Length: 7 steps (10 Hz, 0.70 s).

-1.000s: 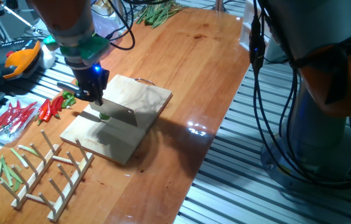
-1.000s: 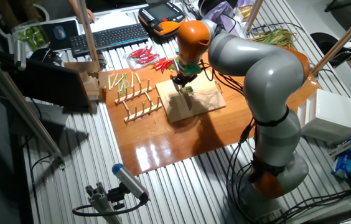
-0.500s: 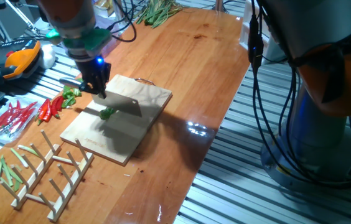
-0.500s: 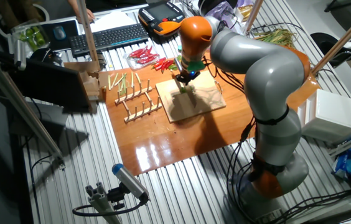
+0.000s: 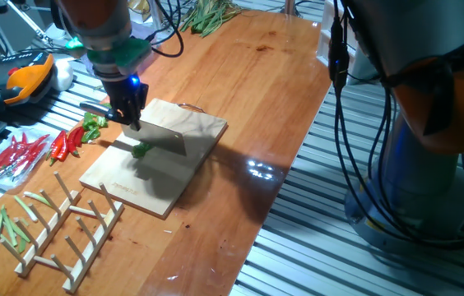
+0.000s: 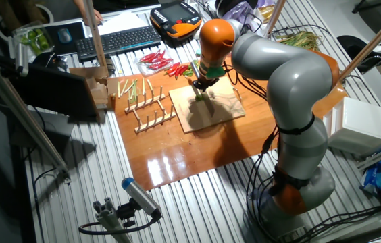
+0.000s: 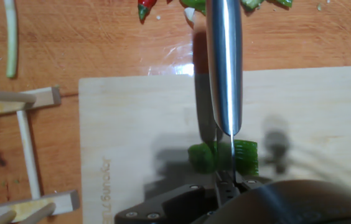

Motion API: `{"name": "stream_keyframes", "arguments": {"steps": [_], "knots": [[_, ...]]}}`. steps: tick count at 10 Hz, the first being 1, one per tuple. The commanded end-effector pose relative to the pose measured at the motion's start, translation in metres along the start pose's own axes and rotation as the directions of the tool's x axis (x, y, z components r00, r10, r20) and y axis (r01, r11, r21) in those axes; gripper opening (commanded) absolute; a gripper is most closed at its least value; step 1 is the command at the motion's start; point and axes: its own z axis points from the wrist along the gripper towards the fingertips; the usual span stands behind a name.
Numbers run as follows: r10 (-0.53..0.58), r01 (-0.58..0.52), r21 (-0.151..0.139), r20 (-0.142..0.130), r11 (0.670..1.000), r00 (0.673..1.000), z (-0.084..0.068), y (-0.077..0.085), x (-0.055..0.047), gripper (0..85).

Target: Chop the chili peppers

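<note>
A small green chili pepper (image 5: 140, 150) lies on the pale wooden cutting board (image 5: 195, 127), near its left side. In the hand view it shows as two short green chunks (image 7: 201, 156) side by side under the blade. My gripper (image 5: 128, 116) is shut on the handle of a knife (image 5: 163, 142), whose broad steel blade (image 7: 224, 62) hangs just above the chunks. The other fixed view shows the gripper (image 6: 201, 84) over the board (image 6: 222, 109) with the green pepper (image 6: 205, 97) below it.
More green peppers (image 5: 92, 127) and glossy red chilies (image 5: 20, 154) lie left of the board. A wooden peg rack (image 5: 69, 224) stands in front, with pale-green stalk strips (image 5: 2, 228) beside it. An orange pendant (image 5: 23, 79) and a keyboard (image 6: 117, 40) sit off the tabletop.
One second ago the blade was over the board at the pepper. It has since shifted slightly toward the back. The last half second shows almost no movement.
</note>
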Motion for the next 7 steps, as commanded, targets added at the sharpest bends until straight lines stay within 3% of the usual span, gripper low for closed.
{"name": "stream_keyframes", "arguments": {"steps": [1, 7], "knots": [[-0.002, 0.002, -0.005, 0.0, 1.0, 1.0, 0.002, -0.0004, -0.0009, 0.0], [0.01, -0.01, -0.019, 0.001, 1.0, 1.0, 0.012, 0.0082, 0.0012, 0.0]]}}
